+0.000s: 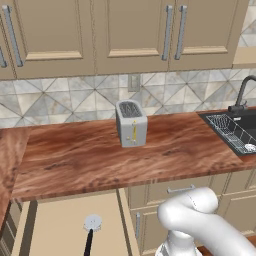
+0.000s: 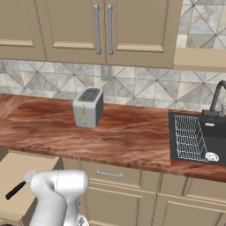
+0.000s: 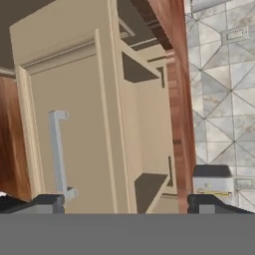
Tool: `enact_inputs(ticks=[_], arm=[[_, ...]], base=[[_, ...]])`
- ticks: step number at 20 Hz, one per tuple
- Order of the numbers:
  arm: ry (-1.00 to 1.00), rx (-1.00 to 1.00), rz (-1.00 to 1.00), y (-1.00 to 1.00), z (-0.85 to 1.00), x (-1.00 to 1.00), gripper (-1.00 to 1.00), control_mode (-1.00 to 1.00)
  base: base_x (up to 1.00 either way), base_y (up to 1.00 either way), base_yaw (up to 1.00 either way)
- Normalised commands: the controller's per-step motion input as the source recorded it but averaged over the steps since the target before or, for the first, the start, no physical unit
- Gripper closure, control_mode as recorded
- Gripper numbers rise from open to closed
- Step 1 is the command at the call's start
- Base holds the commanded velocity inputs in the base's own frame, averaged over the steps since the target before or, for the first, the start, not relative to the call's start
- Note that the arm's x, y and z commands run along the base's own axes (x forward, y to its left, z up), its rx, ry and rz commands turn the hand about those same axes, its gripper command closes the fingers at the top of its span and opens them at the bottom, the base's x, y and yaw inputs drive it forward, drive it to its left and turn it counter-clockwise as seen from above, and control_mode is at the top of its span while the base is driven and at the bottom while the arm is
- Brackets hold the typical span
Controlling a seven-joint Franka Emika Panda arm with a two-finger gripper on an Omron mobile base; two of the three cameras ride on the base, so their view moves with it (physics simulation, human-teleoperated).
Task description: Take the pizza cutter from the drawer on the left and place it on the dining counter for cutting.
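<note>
The drawer stands pulled out below the counter's left end. Inside it lies the pizza cutter, with a round silver blade and a black handle; in the right base view its handle pokes out from behind my arm. In the hand view the drawer's framed front and its silver bar handle are close ahead. My gripper is open in front of that panel, holding nothing, and the bar's near end is just beside one fingertip. The dining counter is out of view.
A silver toaster stands on the wood counter that holds the black sink with its wire rack and faucet at the right. Beige wall cabinets hang above, closed drawers and doors sit below. My white arm rises in front of them.
</note>
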Motion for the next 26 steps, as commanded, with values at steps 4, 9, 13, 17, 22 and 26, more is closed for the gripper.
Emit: enact_inputs(ticks=[4,9,13,17,22,26], arm=[[-0.09,0.07,-0.03,-0.03,1.0,-0.02,-1.0,-1.0],[-0.01,0.14,-0.08,-0.15,1.0,0.17,-1.0,-1.0],[0.0,0.18,-0.08,-0.24,1.0,0.24,-1.0,-1.0],[0.01,0.22,-0.09,-0.31,1.0,0.38,-1.0,-1.0],[0.12,0.22,-0.2,-0.49,0.76,0.78,-1.0,-1.0],[0.16,0.24,-0.17,-0.58,0.49,0.63,-1.0,-1.0]], base=[[0.0,0.0,0.0],[0.0,0.0,0.0],[0.0,0.0,0.0],[0.0,0.0,0.0],[0.0,0.0,0.0],[0.0,0.0,0.0]])
